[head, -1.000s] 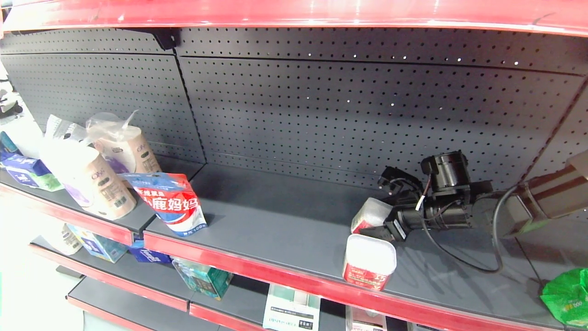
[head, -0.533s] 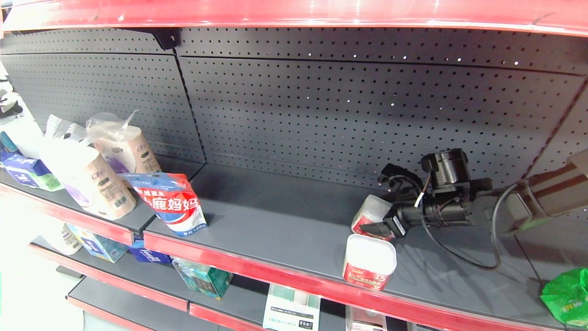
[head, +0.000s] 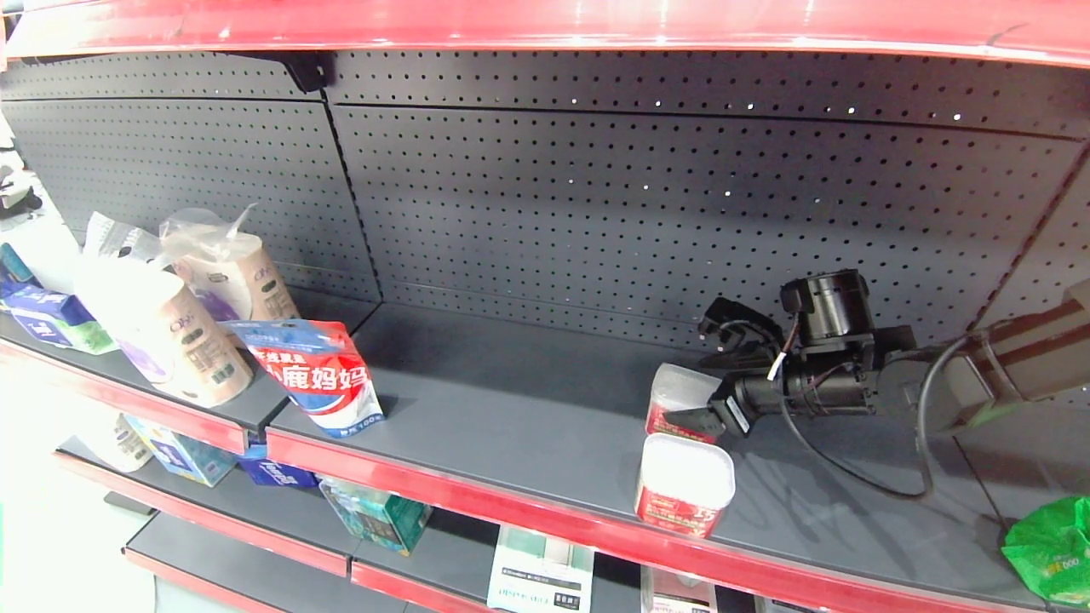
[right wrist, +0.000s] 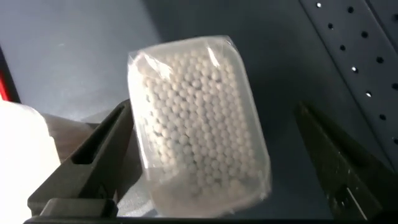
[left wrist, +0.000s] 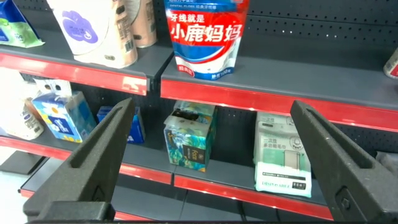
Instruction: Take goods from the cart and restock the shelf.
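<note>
Swab box [head: 677,390] stands upright on the grey shelf [head: 511,409], toward its right half and back from the red front edge, just behind a second, white-lidded box [head: 684,484] that sits at that edge; the right gripper [right wrist: 212,112] reaches in slanting down from the right and straddles it, fingers [right wrist: 93,155] spread wide with the box between them; in the right wrist view one finger lies close along the box's side, touching or just short of it, I cannot tell which, while the other finger stands well apart from the opposite side; in the head view the nearer dark finger shows low between the two boxes; the left gripper [left wrist: 211,104] hangs in front of the lower shelves, fingers wide and nothing between them; a red, white and blue pouch [head: 319,375] stands at the shelf's left end, wrapped rolls [head: 170,328] beside it on the next section; a green bag [head: 1052,549] lies at the far right edge.
</note>
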Available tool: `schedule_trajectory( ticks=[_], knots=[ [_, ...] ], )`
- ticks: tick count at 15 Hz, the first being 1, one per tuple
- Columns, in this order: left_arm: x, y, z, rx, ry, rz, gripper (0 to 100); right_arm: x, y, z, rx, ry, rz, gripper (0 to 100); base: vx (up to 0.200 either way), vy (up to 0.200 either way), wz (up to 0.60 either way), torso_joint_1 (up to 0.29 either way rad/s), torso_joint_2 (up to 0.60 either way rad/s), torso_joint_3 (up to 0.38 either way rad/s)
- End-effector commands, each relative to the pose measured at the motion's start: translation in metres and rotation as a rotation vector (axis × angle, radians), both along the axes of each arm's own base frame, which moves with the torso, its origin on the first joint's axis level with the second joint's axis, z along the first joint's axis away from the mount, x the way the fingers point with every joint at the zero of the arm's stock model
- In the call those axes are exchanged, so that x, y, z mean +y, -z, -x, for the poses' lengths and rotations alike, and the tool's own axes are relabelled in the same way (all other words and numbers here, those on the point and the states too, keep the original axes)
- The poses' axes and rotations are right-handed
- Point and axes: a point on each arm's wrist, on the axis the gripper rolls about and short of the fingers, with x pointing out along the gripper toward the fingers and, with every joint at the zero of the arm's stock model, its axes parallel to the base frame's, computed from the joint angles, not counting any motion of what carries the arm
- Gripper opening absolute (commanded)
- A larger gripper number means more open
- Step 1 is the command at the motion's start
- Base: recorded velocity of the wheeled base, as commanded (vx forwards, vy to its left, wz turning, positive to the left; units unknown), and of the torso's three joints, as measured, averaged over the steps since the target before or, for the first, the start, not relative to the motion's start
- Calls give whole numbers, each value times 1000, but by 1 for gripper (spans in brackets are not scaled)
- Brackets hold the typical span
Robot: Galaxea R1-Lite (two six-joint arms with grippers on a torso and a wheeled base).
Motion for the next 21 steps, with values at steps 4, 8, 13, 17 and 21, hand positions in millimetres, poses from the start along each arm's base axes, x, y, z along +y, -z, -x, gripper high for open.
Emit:
schedule_trajectory(
  ticks=[4, 8, 13, 17, 21],
  knots=[
    [0, 0, 0, 0, 0, 2, 100, -13, -2, 1, -6, 49, 19, 100, 0, 0, 0, 0, 0, 0],
    [0, 0, 0, 0, 0, 1, 100, -24, 0, 6, 9, 77, 28, 100, 0, 0, 0, 0, 0, 0],
    [0, 0, 0, 0, 0, 1, 100, -32, 1, 12, 18, 94, 32, 100, 0, 0, 0, 0, 0, 0],
    [0, 0, 0, 0, 2, 1, 100, -34, 1, 14, 24, 97, 34, 100, 0, 0, 0, 0, 0, 0],
    [0, 0, 0, 0, 0, 1, 100, -39, 1, 14, 19, 127, 48, 100, 0, 0, 0, 0, 0, 0]
  ],
)
